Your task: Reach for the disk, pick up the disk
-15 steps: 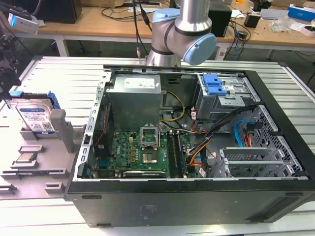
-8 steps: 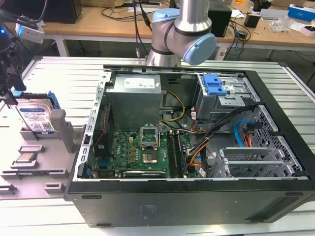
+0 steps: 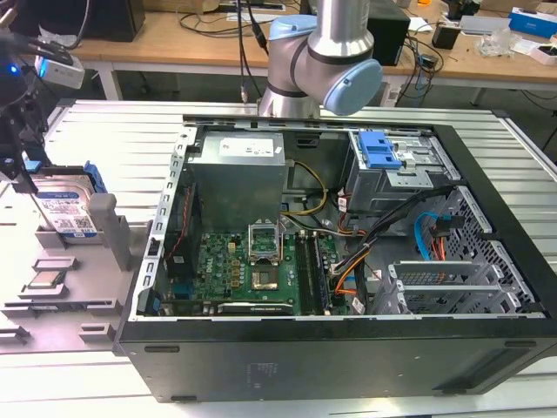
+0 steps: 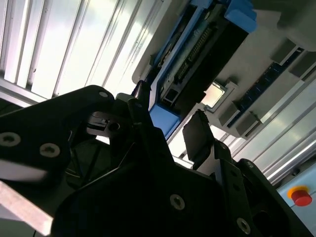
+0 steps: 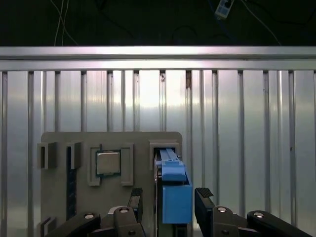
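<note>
Ribbed metal table (image 3: 113, 131) carries an open black computer case (image 3: 331, 357), a grey holder plate (image 3: 74, 261) lying just beside it.

look: silver disk (image 3: 65, 207), white-and-blue label, blue bracket (image 5: 176, 195) round it
pose: upright, standing on edge
spot: slotted in the grey holder (image 3: 104, 225) on the tabletop (image 3: 113, 131), exterior view's left

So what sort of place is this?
Likely a robotics lab or workshop: an open computer case on a slatted metal table, cluttered workbenches behind, the gripper open around the disk.
</note>
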Controlling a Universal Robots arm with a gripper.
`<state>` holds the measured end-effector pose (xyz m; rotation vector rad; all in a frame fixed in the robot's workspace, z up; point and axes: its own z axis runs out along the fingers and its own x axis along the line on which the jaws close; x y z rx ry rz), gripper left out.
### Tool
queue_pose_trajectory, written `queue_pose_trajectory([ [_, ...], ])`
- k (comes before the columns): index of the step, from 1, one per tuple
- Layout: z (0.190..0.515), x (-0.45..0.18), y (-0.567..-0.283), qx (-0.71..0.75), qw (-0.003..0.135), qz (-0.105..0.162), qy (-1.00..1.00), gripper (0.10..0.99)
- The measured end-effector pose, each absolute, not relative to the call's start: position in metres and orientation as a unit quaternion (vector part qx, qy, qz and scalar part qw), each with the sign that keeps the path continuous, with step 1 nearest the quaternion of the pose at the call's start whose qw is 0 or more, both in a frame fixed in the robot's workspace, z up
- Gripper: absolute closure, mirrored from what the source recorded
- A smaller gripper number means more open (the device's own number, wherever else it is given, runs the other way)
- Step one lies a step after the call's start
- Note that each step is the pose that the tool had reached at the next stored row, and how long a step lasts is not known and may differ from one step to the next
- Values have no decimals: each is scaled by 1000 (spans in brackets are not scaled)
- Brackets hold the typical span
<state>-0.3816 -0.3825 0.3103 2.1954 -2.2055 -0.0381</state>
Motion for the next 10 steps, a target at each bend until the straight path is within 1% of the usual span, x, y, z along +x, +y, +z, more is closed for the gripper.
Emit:
queue_pose_trajectory([
  [10,296,-382,-382,705,15,-12,-709,541],
])
